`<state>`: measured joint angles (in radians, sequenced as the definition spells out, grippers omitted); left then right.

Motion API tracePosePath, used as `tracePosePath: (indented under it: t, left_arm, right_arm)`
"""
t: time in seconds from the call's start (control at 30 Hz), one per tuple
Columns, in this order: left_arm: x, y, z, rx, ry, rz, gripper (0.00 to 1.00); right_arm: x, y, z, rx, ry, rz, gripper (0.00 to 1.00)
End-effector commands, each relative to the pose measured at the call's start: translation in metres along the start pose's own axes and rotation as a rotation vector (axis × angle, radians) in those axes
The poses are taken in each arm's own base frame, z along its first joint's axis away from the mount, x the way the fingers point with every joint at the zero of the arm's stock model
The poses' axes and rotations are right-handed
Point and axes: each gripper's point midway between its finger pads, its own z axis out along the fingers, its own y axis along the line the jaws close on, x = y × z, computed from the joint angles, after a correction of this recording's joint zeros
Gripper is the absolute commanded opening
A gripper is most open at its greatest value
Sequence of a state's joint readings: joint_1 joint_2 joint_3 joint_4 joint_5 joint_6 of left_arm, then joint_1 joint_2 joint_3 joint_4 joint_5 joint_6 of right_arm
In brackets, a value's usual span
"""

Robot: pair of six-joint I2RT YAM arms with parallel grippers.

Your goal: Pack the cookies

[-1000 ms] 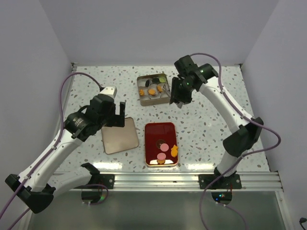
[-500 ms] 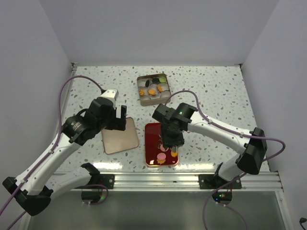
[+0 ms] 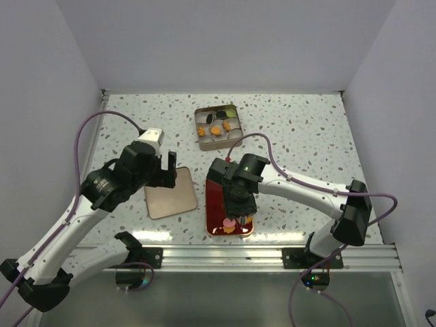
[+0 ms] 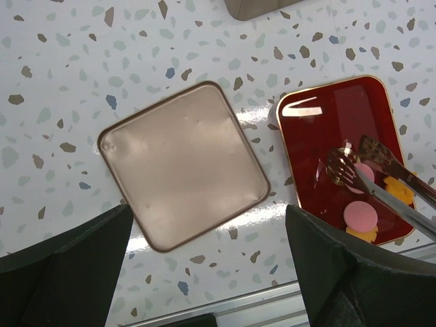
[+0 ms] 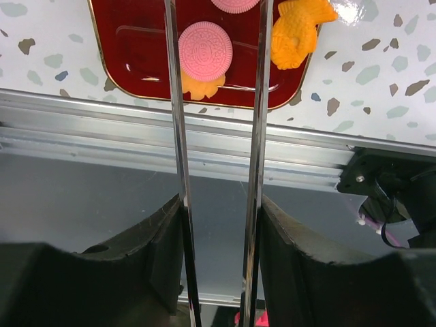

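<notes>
Directly above red tray [image 4: 327, 116], right hand [image 5: 219, 219] with tongs [image 5: 261, 102]

The dark red rectangular tray [image 4: 340, 112] lies on the speckled terrazzo table [image 3: 306, 136], at the edge nearest me. The flat beige square metal lid [image 4: 182, 163] is just beside the tray at its 9 o'clock. Well apart at the tray's 12 o'clock sits the square metal tin [image 3: 214, 142], with small disc cookies [image 3: 215, 129] in it. More lie in the tray's 6 o'clock end, under the metal tongs [image 5: 257, 102] in my right pincer [image 5: 219, 201].
</notes>
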<state>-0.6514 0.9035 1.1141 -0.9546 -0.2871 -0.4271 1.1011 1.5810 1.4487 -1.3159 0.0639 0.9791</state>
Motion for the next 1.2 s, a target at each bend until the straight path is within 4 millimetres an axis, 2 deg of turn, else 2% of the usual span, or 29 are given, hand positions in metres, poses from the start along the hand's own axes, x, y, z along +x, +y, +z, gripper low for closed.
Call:
tracePosePath:
  t: [0.0, 0.3, 0.53, 0.67, 0.83, 1.03, 1.17]
  left_arm:
    - [0.001, 0.000, -0.004, 0.011, -0.012, -0.008, 1.00]
    - [0.006, -0.001, -0.004, 0.024, -0.006, -0.007, 1.00]
    - [0.012, -0.003, -0.005, 0.043, 0.002, -0.002, 1.00]
    - [0.014, -0.004, -0.006, 0.053, 0.001, 0.002, 1.00]
    - [0.018, -0.004, -0.009, 0.058, -0.003, 0.018, 1.00]
    - [0.020, -0.007, -0.010, 0.061, -0.006, 0.047, 1.00]
    - [0.018, -0.011, -0.009, 0.064, -0.006, 0.069, 1.00]
  right_arm:
    - [0.001, -0.009, -0.008, 0.020, -0.039, 0.058, 0.46]
    - [0.027, -0.018, -0.005, 0.032, -0.015, 0.084, 0.46]
    - [0.040, 0.001, -0.007, 0.010, -0.013, 0.067, 0.46]
    - [0.048, 0.012, -0.002, 0.030, 0.000, 0.045, 0.46]
    - [0.058, 0.017, 0.006, 0.050, 0.018, 0.047, 0.42]
    - [0.062, 0.015, 0.010, 0.058, 0.022, 0.073, 0.34]
    - [0.054, 0.015, 0.001, 0.067, -0.009, 0.069, 0.32]
